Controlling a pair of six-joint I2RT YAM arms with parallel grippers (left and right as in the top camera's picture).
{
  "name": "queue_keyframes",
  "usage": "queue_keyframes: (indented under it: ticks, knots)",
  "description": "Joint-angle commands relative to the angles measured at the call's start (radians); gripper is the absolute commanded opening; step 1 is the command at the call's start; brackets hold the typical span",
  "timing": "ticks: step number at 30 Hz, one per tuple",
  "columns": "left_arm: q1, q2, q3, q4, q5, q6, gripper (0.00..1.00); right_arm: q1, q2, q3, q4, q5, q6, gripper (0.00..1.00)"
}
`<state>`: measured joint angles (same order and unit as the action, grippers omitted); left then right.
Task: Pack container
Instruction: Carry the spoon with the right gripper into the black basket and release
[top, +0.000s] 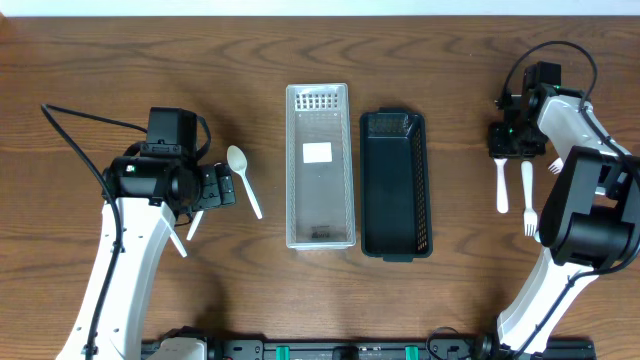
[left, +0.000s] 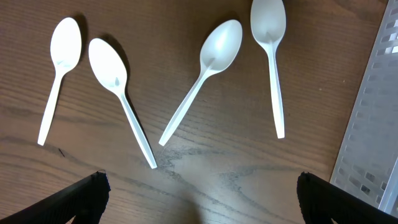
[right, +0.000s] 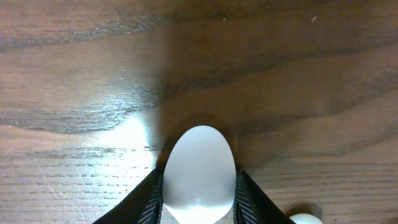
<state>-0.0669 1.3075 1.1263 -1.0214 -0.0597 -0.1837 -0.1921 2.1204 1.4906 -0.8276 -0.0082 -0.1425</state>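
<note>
Empty: clear bin, black bin. Spread: left claw, spoons ahead on bench. Pinching a spoon: right claw. Nothing packed yet.

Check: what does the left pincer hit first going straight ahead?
Likely bare table between its open fingers, just short of the middle spoons' handle tips; depth unclear.

Clear tray and black tray side by side; spoons leftward, open table between.
</note>
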Motion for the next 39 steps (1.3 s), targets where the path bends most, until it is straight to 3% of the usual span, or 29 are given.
queue_keyframes:
  ticks: [1,9,16,25,35,37,39]
  knots:
    - [0.005,0.002,0.017,-0.002,-0.012,-0.010,0.98,0.014,-0.006,0.050,-0.038,-0.008,0.044,0.19]
    - [0.005,0.002,0.017,-0.002,-0.012,-0.010,0.98,0.119,-0.208,0.218,-0.180,-0.052,0.153,0.16]
    - [0.005,0.002,0.017,-0.002,-0.012,-0.010,0.98,0.310,-0.369,0.239,-0.209,-0.047,0.416,0.21]
    - [0.005,0.002,0.016,-0.002,-0.012,-0.010,0.98,0.518,-0.299,0.135,-0.229,-0.014,0.507,0.20]
    - [0.005,0.003,0.009,-0.002,-0.012,-0.009,0.98,0.555,-0.174,0.029,-0.185,-0.019,0.509,0.23]
    - [0.005,0.003,0.009,-0.002,-0.012,-0.009,0.98,0.555,-0.175,0.030,-0.177,-0.019,0.508,0.33]
    - [0.005,0.003,0.009,-0.002,-0.012,-0.009,0.98,0.555,-0.183,0.037,-0.178,-0.019,0.499,0.68]
